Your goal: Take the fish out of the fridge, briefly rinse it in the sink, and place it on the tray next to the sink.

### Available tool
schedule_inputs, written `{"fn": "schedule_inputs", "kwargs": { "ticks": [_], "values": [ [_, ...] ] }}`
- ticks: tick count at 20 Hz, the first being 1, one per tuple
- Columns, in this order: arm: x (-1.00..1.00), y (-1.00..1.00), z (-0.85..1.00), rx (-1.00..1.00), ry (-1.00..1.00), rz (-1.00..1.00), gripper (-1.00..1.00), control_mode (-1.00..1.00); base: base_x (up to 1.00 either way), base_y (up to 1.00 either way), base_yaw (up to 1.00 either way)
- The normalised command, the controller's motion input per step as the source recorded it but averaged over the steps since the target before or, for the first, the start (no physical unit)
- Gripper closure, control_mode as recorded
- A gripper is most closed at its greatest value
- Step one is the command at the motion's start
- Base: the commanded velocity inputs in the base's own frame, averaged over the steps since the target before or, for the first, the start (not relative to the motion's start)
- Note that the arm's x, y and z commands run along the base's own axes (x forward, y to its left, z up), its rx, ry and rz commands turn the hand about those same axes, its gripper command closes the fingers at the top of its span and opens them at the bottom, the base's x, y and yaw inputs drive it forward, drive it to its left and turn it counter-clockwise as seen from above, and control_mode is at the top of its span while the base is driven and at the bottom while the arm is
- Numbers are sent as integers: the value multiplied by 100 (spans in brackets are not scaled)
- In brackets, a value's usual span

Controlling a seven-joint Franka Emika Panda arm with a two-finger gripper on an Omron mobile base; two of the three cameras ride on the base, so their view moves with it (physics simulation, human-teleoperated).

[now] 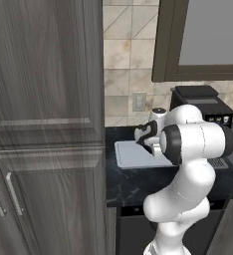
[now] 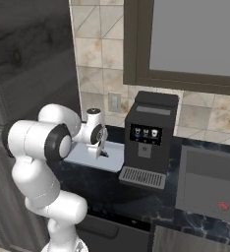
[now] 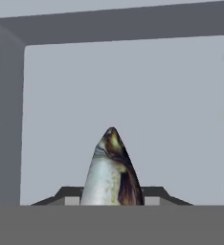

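The fish (image 3: 112,170) is held clamped in the gripper (image 1: 149,141) just above the white tray (image 1: 131,154) left of the coffee machine (image 2: 146,140); placing appears underway, so lowering and release are called for next.

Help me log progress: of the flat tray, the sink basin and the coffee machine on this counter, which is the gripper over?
The tray: the gripper hangs over this white slab beside the cabinet, holding the fish; the coffee machine and sink lie farther along.
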Motion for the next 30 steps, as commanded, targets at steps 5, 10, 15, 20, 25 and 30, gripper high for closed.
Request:
{"fn": "schedule_inputs", "kwargs": {
  "ticks": [5, 10, 15, 20, 25, 30],
  "values": [
    [0, 0, -17, -4, -12, 0, -100, -100, 0, 0, 0],
    [0, 0, 0, 0, 0, 0, -100, -100, 0, 0, 0],
    [-1, 7, 72, 0, -13, -5, -100, -100, 0, 0, 0],
    [-21, 1, 100, 0, -20, -4, -100, -100, 0, 0, 0],
    [-82, 0, 100, 0, -22, -3, -100, -100, 0, 0, 0],
    [-100, -43, 76, 0, -30, 0, -100, -100, 0, 0, 0]
  ]
}}
